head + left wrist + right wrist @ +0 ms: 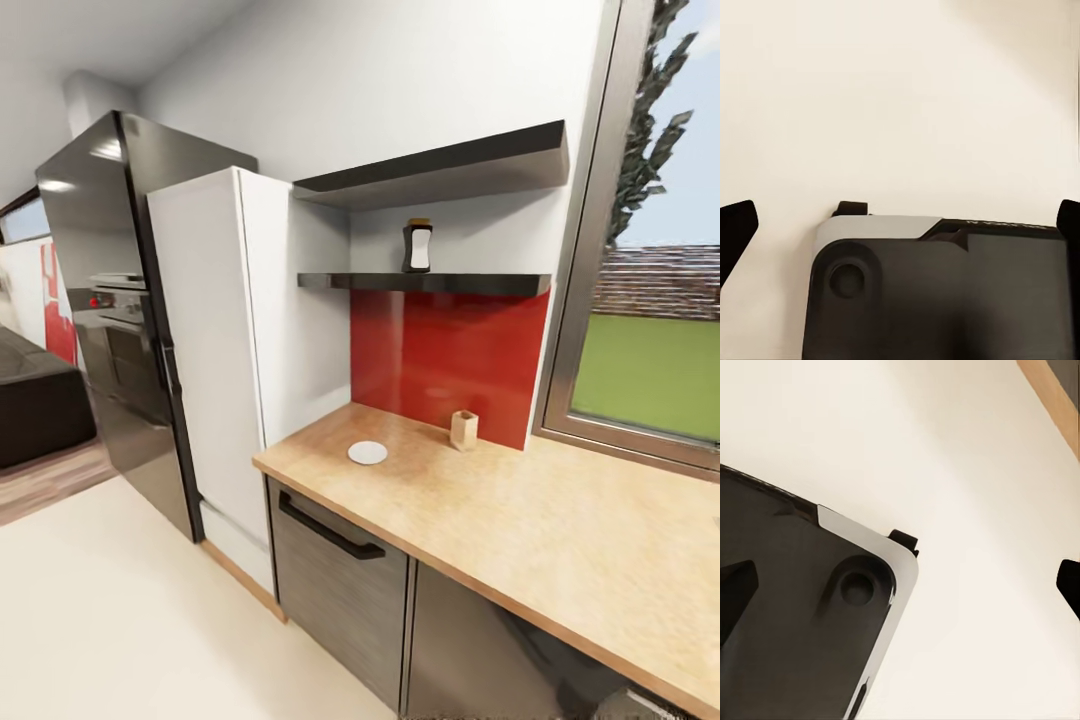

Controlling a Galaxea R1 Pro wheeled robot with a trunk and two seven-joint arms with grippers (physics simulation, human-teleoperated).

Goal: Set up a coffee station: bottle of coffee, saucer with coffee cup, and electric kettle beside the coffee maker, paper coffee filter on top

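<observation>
The bottle of coffee (418,246), dark with a pale label, stands on the lower black wall shelf (470,284). Below it, on the wooden countertop (520,530), a white round saucer (367,452) lies near the left end. A small tan upright object (463,430) stands by the red backsplash; what it is I cannot tell. My left gripper (900,225) is open, its dark fingertips (736,229) far apart over the pale floor. My right gripper (903,589) is open too, with nothing between its fingertips (735,594).
A tall white cabinet (215,350) and a black fridge (110,300) stand left of the counter. A dishwasher front (340,580) sits under the counter. A window (650,370) lies at the right. My dark base (945,292) shows below the grippers.
</observation>
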